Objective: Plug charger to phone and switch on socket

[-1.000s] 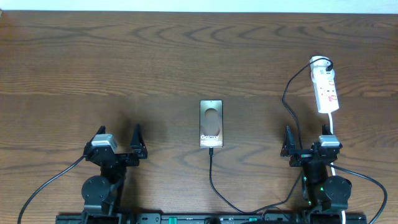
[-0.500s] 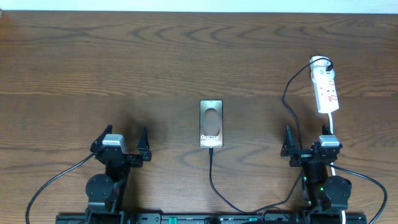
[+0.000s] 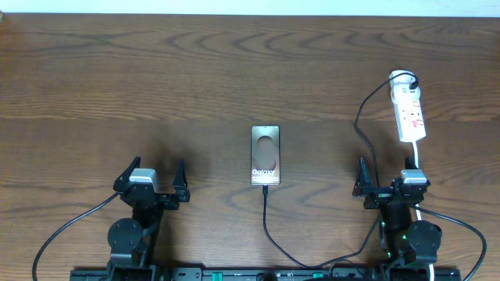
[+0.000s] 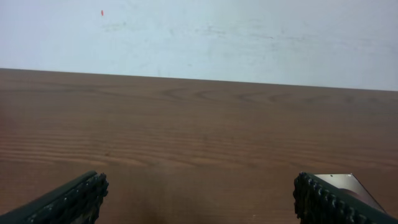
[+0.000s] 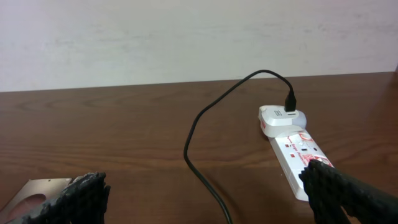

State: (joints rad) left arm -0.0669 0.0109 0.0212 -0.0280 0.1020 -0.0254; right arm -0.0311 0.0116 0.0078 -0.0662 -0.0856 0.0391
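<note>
Left fingers point(image 4: 68, 200) and right fingers point(image 5: 348, 194) spread wide, each partly hiding the phone point(image 4: 348, 182).

Even bright lighting, soft faint shadows, sharp overhead, slightly blurred wrist views

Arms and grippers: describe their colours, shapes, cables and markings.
The left arm and right arm are black with rounded joint housings. The left gripper and right gripper each carry a pale grey block on top and two black tapered fingers with ribbed, knobbly pads. A black cable loops out from each base. Small green lights glow on the right arm.
</note>
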